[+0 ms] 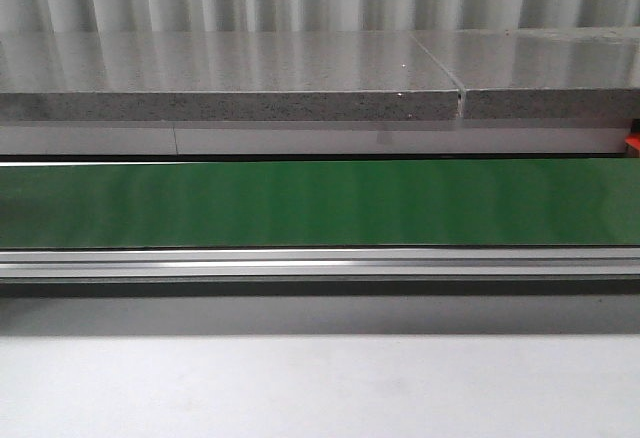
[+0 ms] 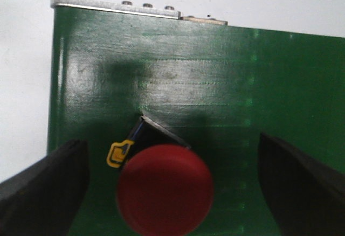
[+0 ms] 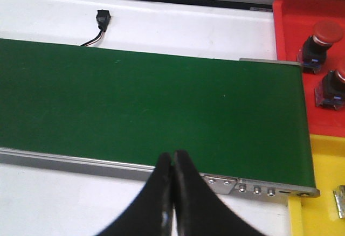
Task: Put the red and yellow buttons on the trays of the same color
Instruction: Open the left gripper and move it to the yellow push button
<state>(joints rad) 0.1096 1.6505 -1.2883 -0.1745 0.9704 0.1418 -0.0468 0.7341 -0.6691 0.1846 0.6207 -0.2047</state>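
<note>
In the left wrist view a red button (image 2: 165, 188) with a black base and a yellow clip stands on the green belt (image 2: 188, 74). My left gripper (image 2: 171, 187) is open, one black finger on each side of the button, neither touching it. In the right wrist view my right gripper (image 3: 173, 158) is shut on nothing, hovering over the belt's near rail. Two red buttons (image 3: 319, 42) (image 3: 333, 85) sit on the red tray (image 3: 294, 15) past the belt's end. The yellow tray (image 3: 318, 193) lies beside it, with a small metal part at its edge. No yellow button shows.
The front view shows the green conveyor belt (image 1: 320, 203) with its aluminium rail (image 1: 320, 261), a grey stone slab (image 1: 230, 78) behind and white table in front; neither arm appears there. A small black connector with wires (image 3: 101, 20) lies on the white surface behind the belt.
</note>
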